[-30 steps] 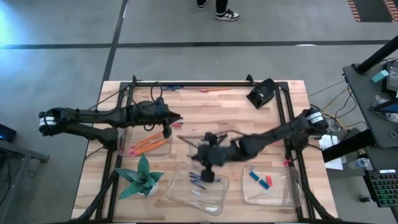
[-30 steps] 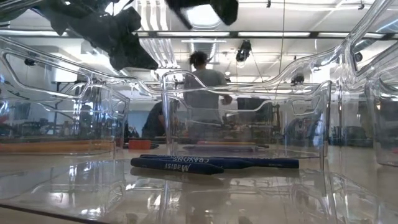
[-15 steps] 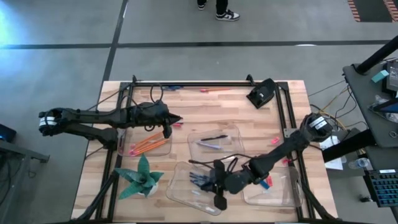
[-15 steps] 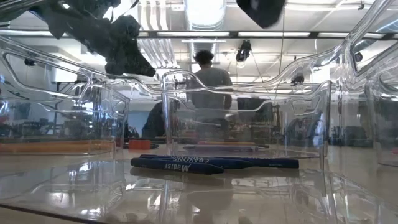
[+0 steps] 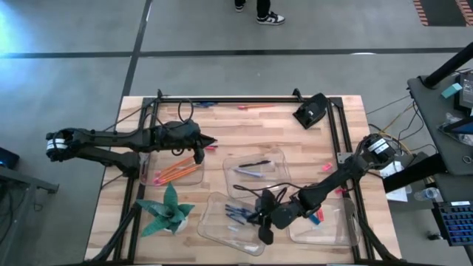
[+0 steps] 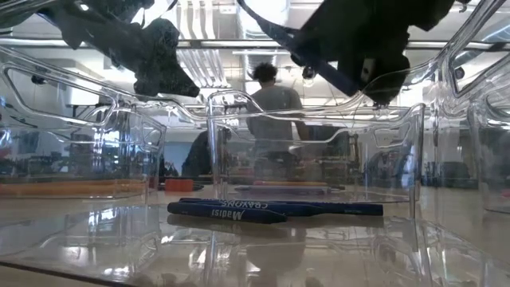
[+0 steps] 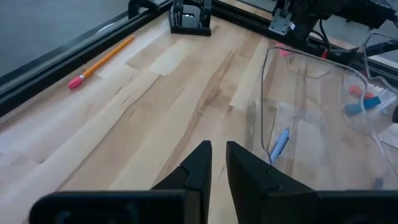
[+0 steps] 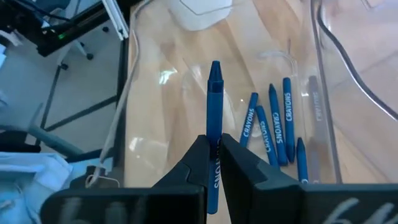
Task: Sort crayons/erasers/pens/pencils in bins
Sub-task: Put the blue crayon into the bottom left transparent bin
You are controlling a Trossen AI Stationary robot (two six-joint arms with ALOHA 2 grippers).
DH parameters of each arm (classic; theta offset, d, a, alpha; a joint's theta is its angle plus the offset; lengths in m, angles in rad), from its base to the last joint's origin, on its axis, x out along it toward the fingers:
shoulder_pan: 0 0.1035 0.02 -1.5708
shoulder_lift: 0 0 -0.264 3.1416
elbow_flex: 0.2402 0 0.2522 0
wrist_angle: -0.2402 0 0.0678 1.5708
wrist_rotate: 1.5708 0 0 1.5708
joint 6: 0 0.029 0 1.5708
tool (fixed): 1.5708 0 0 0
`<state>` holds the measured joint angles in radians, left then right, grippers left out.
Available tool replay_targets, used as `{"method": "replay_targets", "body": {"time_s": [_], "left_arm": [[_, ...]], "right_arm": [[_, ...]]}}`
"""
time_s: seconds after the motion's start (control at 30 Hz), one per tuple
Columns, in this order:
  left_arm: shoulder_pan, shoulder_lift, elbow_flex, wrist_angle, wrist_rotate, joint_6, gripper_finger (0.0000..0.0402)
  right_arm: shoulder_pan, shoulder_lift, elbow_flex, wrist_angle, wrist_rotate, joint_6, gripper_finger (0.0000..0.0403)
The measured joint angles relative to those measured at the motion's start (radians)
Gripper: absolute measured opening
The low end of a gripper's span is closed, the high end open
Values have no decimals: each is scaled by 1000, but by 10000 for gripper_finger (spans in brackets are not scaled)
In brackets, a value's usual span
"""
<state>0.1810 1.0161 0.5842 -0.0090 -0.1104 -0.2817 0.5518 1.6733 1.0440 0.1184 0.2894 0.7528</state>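
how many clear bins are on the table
4: one under the left claw holding pencils, one mid-table, the crayon bin at front, the eraser bin front right.

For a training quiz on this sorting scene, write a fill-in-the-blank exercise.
1. The right gripper is shut on a ____ crayon.
2. It hangs above the bin that holds other ____.
3. The bin under the left gripper holds orange ____.
4. A green paper ____ stands at the table's left front.

Missing words: blue; crayons; pencils; plant

Right pincer [image 8: 213, 163] clamped tight; left pincer [image 7: 217, 163] seemingly nearly closed.
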Motion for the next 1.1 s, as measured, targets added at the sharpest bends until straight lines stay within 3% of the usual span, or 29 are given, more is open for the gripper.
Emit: {"method": "replay_targets", "body": {"time_s": [0.43, 0.67, 1.1], "left_arm": [[0, 0, -2, 0, 1, 8, 34], [-1, 0, -3, -1, 2, 10, 34], [0, -1, -3, -26, 3, 33, 34]], "right_arm": [[-2, 0, -14, -2, -30, -83, 18], [-16, 108, 37, 78, -64, -92, 18], [-29, 186, 234, -201, -107, -97, 18]]}}
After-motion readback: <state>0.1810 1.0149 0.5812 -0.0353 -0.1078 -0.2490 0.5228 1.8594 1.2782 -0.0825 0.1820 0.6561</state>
